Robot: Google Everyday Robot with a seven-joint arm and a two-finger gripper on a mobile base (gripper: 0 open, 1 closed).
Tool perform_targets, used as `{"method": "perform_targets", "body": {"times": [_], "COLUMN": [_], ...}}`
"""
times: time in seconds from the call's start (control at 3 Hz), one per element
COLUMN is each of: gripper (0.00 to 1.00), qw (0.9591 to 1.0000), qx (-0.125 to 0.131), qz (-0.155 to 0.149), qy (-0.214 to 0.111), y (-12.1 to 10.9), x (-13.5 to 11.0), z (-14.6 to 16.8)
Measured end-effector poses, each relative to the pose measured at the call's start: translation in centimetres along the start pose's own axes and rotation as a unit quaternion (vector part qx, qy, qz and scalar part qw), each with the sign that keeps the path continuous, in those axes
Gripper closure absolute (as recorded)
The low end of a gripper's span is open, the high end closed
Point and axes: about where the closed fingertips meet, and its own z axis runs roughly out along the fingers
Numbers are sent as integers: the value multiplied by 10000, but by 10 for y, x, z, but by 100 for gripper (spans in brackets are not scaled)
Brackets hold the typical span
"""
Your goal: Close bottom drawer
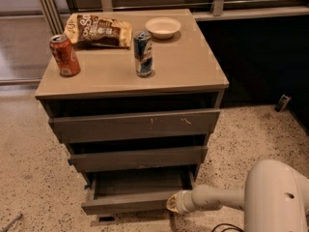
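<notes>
Bottom drawer sits pulled out at the foot of the table, lowest of three. Its shallow box is exposed, and its front sits further forward than the two drawers above. The inside looks bare as far as I can see.

Hand is low, near the floor, at the right end of the bottom drawer's front. It looks to be touching the front face or just beside it; contact isn't clear. Can't tell whether the hand is apart or together. The arm runs in roughly level from the white robot body at lower right.

Middle drawer and top drawer are also partly out. The top one is the widest, with pale scratch marks on its front.

On the table top:
- Red can upright, near the left edge.
- Blue can upright, around the middle.
- Snack bag lying flat at the back left.
- Pale bowl at the back, just behind the blue can.
</notes>
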Motion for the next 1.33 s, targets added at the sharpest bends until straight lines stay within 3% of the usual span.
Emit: {"method": "perform_targets", "body": {"times": [0.33,0.67,1.0,1.33], "gripper": [100,100,100,100], "qw": [9989,9944,9903,9886], "qx": [397,882,1142,1227], "qz": [-137,-223,-286,-337], "qy": [-203,-534,-740,-809], "y": [-12,-33,-54,-74], "x": [5,11,15,16], "z": [7,14,20,25]}}
